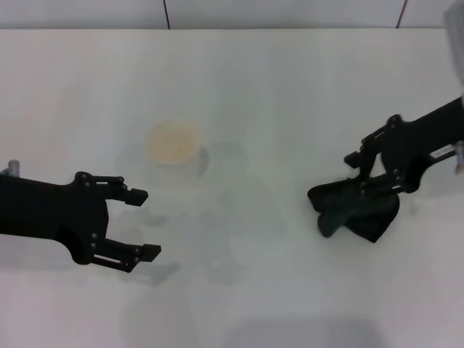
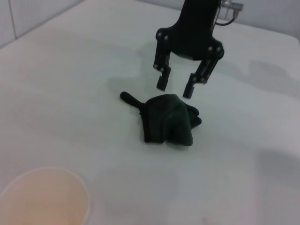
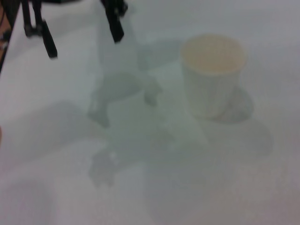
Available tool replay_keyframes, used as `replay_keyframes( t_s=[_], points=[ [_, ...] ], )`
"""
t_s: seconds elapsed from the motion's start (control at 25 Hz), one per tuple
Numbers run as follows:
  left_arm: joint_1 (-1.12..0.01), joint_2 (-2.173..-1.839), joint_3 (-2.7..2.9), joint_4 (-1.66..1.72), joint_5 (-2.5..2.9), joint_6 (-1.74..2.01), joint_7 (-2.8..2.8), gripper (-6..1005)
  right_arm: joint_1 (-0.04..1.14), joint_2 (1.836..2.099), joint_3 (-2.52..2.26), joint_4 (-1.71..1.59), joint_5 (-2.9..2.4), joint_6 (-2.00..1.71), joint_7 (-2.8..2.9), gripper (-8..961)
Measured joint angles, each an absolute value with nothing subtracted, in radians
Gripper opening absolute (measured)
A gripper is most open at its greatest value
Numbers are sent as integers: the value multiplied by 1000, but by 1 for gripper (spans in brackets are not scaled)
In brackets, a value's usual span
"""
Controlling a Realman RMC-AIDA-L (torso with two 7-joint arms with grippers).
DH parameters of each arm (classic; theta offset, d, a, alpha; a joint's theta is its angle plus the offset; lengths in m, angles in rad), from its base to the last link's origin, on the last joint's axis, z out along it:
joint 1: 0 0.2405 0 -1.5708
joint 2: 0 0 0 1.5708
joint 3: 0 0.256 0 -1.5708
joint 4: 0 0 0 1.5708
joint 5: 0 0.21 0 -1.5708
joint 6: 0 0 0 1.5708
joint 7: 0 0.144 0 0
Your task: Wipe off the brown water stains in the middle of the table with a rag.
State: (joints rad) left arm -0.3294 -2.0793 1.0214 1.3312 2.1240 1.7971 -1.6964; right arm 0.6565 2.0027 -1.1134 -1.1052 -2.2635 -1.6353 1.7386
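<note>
The right gripper (image 2: 176,86), jaws open and empty, hovers directly above the rag (image 2: 168,119) lying crumpled on the table (image 1: 239,80), far nearer it than the open, idle left gripper (image 1: 138,223) beside the cup (image 1: 172,143).

**Rag at the right, cup left of centre**

On the table (image 1: 239,304) the rag (image 1: 355,209) lay toward the right side, with the right gripper (image 1: 365,172) directly over it, its fingers spread and their tips just above the cloth. The cup (image 1: 174,145) stood upright left of centre, farther back. The left gripper (image 1: 143,224) hung at the left, nearer the front than the cup, its fingers apart, well apart from the rag.
</note>
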Motion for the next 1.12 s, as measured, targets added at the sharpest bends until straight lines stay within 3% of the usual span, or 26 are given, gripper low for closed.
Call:
replay_keyframes(
  t_s=[0.36, 1.12],
  points=[
    [-326, -2079, 1022, 1321, 2104, 1788, -1664, 888, 654, 1982, -913, -1048, -2256, -1748, 1633, 499],
    [-316, -2078, 998, 1277, 2070, 1771, -1615, 888, 646, 2000, -908, -1034, -2180, -1747, 1592, 491]
  ],
)
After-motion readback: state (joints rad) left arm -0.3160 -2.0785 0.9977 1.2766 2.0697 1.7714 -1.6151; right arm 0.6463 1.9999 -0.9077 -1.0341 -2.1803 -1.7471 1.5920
